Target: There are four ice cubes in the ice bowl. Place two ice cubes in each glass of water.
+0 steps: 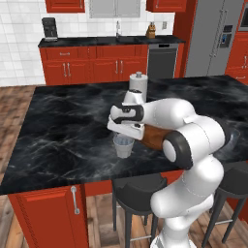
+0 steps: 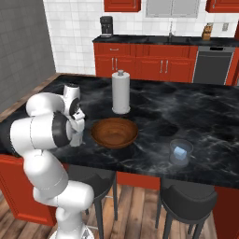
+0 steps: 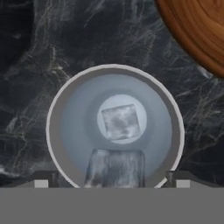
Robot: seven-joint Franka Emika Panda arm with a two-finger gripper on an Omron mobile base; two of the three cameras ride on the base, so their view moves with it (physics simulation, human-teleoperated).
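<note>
Jaws [image 3: 112, 181] spread wide above the near glass of water [image 3: 114, 127], one ice cube [image 3: 120, 122] on its bottom and a second [image 3: 114, 168] dropping in beside the ice bowl [image 3: 197, 30], so we would lift straight up without nudging the rim.

On the desk [image 2: 210, 112]: ice bowl [image 2: 114, 132] in the middle, paper-towel roll [image 2: 121, 92] behind it, one glass [image 1: 123, 146] left with two cubes [image 3: 120, 122] inside, another glass [image 2: 180, 151] right.
</note>
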